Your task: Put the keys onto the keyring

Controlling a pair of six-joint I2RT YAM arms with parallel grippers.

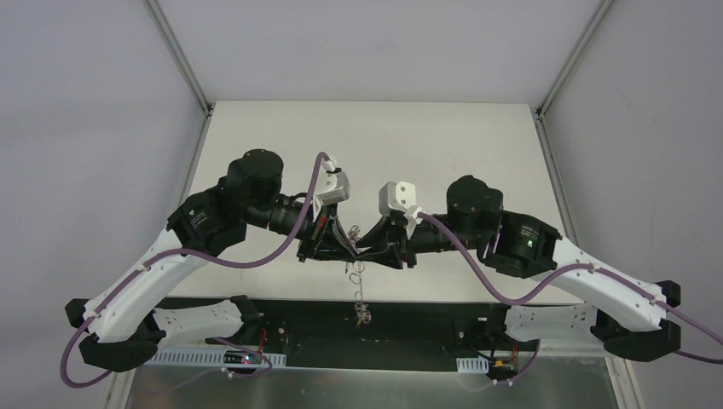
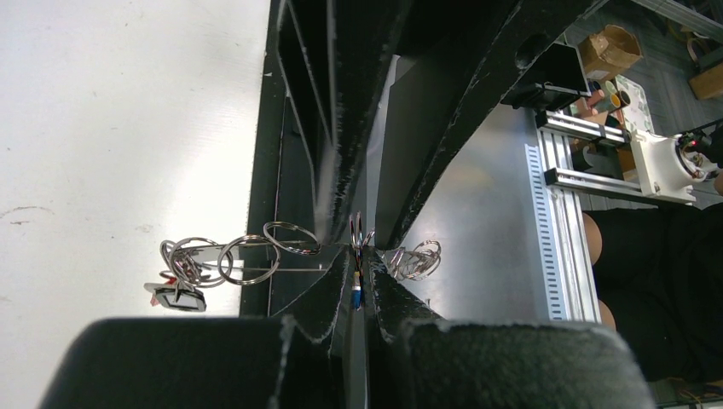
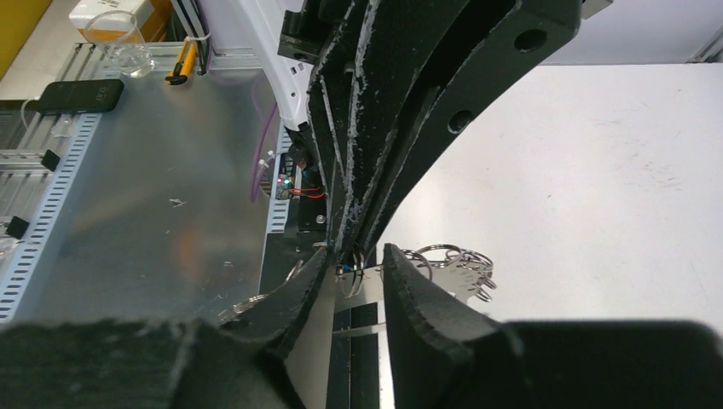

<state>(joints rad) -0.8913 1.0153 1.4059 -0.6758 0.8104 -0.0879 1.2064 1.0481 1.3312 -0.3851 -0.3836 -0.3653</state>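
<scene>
My two grippers meet tip to tip above the table's near edge. My left gripper point(image 1: 344, 244) point(image 2: 358, 249) is shut on a tiny blue-headed key point(image 2: 355, 294), whose small ring point(image 2: 358, 232) sticks out past the tips. My right gripper point(image 1: 365, 245) point(image 3: 356, 251) is open, its fingers either side of that ring point(image 3: 355, 273). The keyring point(image 1: 360, 294), a thin wire strung with silvery rings, hangs below both grippers. Its rings point(image 2: 247, 256) point(image 3: 456, 260) spread to both sides. A small piece with a red spot point(image 2: 175, 294) hangs at its end.
The white table point(image 1: 367, 145) ends at a black strip point(image 1: 409, 311) just below the grippers. Beyond it lie a metal base plate point(image 2: 486, 221) and slotted cable ducts point(image 2: 558, 247). The arms' purple cables point(image 1: 256, 260) loop beside them.
</scene>
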